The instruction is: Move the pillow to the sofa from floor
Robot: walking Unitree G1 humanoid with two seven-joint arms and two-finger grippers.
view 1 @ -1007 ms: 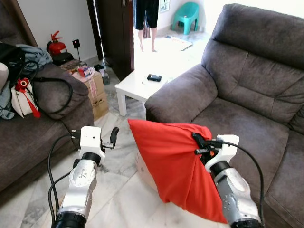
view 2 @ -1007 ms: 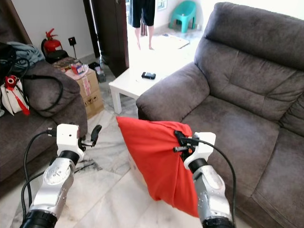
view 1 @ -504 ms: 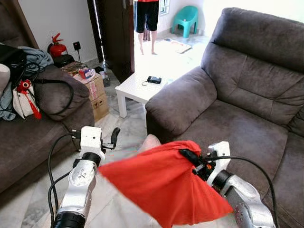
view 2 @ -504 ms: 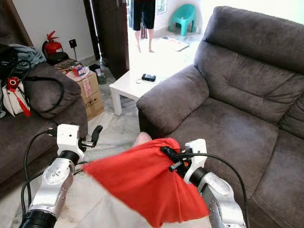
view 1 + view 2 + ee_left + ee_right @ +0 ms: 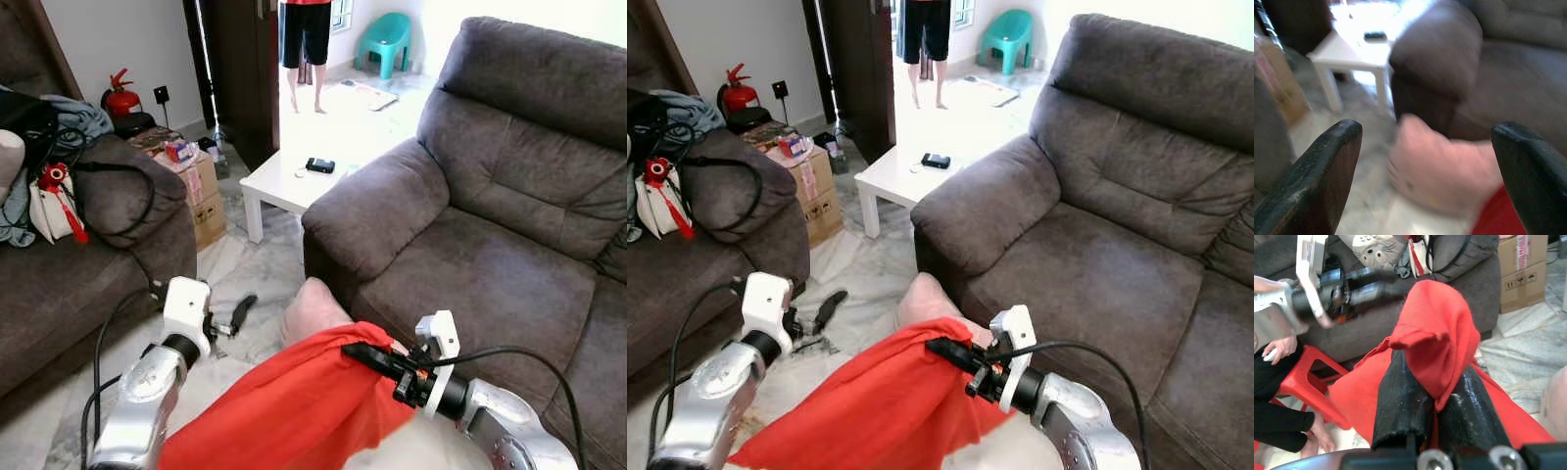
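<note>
Red cloth [image 5: 284, 411]: held low in front of the robot, above the marble floor [image 5: 245, 284], its fabric draped slackly toward the left arm; not on the sofa

Right end effector [image 5: 355, 354]: fingers closed tight on a bunched fold of the red cloth; in the right wrist view the cloth is pinched between the two black fingers [image 5: 1400, 401] and rises in a peak above them

Left end effector [image 5: 240, 311]: held low over the floor, left of the cloth and apart from it; fingers [image 5: 1317, 181] spread wide, gripping nothing

Pink cushion [image 5: 313, 308]: on the floor, just behind the red cloth's upper edge and close to the front of the sofa armrest

Grey sofa [image 5: 490, 235]: on the right; its seat lies bare and open beyond the right arm, with the rounded armrest [image 5: 377, 196] at its left end

White table [image 5: 289, 181]: low, past the armrest, a small dark object [image 5: 318, 164] on top

Second sofa [image 5: 59, 264]: on the left, piled with bags and cables; a cardboard box [image 5: 201, 191] stands between it and the white table

A strip of open floor runs between the two sofas

Person [image 5: 306, 39]: legs visible, standing in the bright doorway at the back
</note>
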